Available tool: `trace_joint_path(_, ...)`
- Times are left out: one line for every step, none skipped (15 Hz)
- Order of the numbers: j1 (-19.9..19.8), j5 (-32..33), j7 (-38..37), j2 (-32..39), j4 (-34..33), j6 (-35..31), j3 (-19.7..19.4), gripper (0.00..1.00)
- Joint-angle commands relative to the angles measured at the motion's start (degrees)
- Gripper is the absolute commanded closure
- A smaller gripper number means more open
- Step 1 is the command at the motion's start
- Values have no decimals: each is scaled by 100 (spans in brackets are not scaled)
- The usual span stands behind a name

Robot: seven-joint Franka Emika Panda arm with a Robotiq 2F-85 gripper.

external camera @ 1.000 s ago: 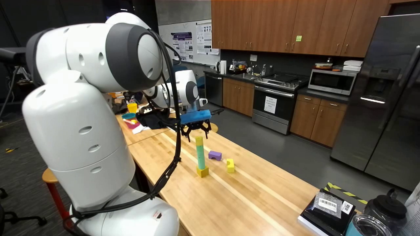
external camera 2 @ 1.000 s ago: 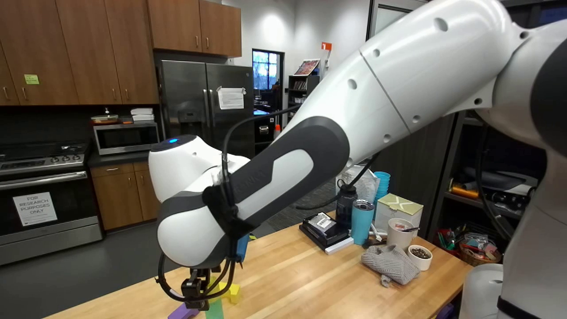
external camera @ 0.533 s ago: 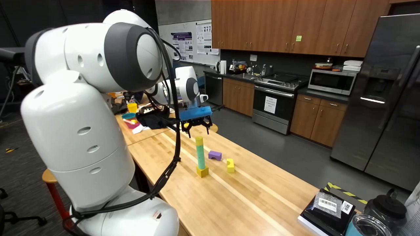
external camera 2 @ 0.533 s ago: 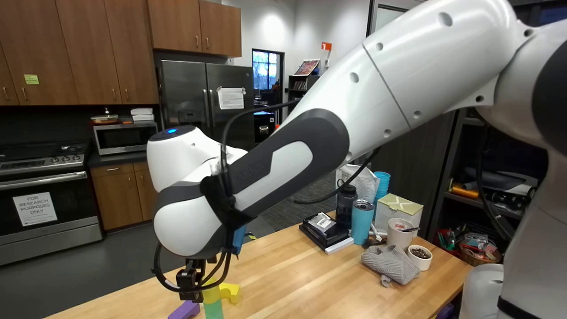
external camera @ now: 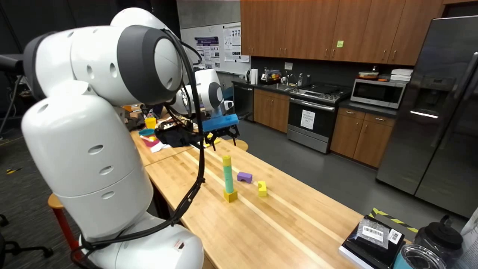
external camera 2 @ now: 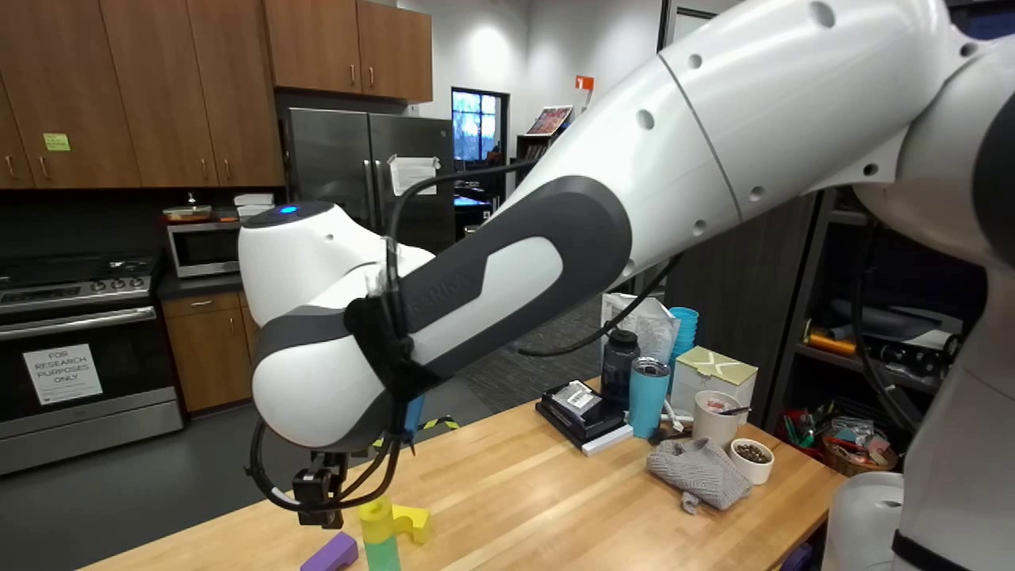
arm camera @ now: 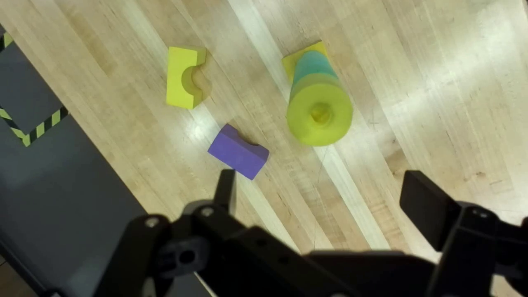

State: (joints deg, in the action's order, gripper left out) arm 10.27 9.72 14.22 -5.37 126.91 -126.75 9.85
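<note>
Jaws spread wide; raised and carried farther from yellow cylinder (external camera: 226,161) than in earlier frame. Cylinder seated upright on green cylinder (external camera: 228,180), undisturbed. Purple block (arm camera: 239,152), yellow notched block (arm camera: 177,78) likewise unmoved on tabletop (external camera: 261,228).

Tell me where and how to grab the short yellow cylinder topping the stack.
Likely best from straight above: close the fingers on opposite sides of the short yellow cylinder, near its top. It stands upright with nothing on it, its round side favors no angle, and it looks narrower than their open gap. Stay clear of the green cylinder beneath.
</note>
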Motion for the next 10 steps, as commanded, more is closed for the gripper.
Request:
trace_joint_path(61, 170, -44, -10, -136, 142, 91, 0)
trace_joint_path(73, 193, -52, 7, -155, 142, 116, 0)
trace_joint_path(91, 216, -51, 33, -174, 138, 142, 0)
trace_joint_path(105, 251, -48, 53, -185, 126, 165, 0)
trace_joint_path(122, 278, -43, 81, -195, 121, 185, 0)
trace_joint_path(135, 300, -40, 105, -206, 117, 203, 0)
trace_joint_path(146, 316, -25, 135, -219, 103, 223, 0)
trace_joint_path(162, 345, -20, 163, -230, 95, 242, 0)
trace_joint_path(171, 356, -9, 184, -237, 86, 257, 0)
trace_joint_path(185, 361, -3, 210, -244, 82, 276, 0)
